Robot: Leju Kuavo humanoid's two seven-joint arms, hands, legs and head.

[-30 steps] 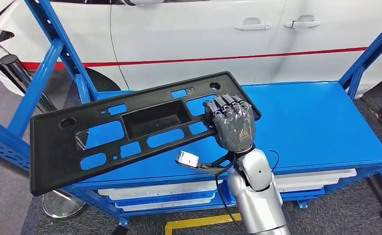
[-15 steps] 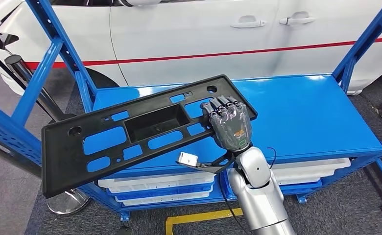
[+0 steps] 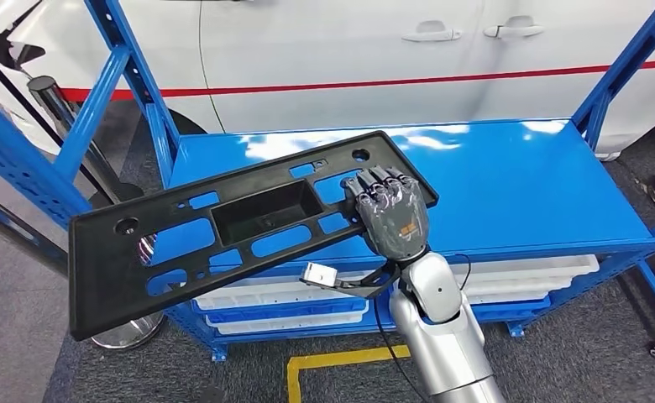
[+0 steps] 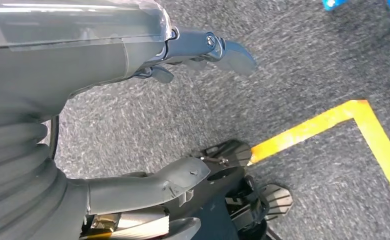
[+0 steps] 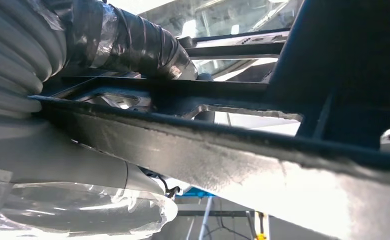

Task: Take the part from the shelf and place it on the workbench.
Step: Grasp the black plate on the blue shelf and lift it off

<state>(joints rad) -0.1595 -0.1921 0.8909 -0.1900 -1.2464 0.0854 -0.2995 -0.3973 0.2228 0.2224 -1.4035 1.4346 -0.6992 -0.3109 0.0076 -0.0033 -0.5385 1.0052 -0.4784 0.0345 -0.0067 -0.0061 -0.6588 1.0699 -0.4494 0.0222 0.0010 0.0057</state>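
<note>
One part in hand: the long black plastic panel (image 3: pixel 223 227) is gripped at one end by the right hand (image 3: pixel 394 214), fingers (image 3: pixel 380 186) curled over its edge, and hangs tilted above the blue shelf (image 3: pixel 526 193) with its far end out past the shelf's corner. Left hand (image 4: pixel 148 120) hangs over the floor, fingers loosely apart, holding nothing. Step judged: carrying; next move calls for turning towards the worktop while keeping the overhanging end clear of the blue shelf posts (image 3: pixel 131 80).

part (image 3: pixel 223 235) above shelf (image 3: pixel 517 193) front-left | car (image 3: pixel 349 50) behind shelf
</note>
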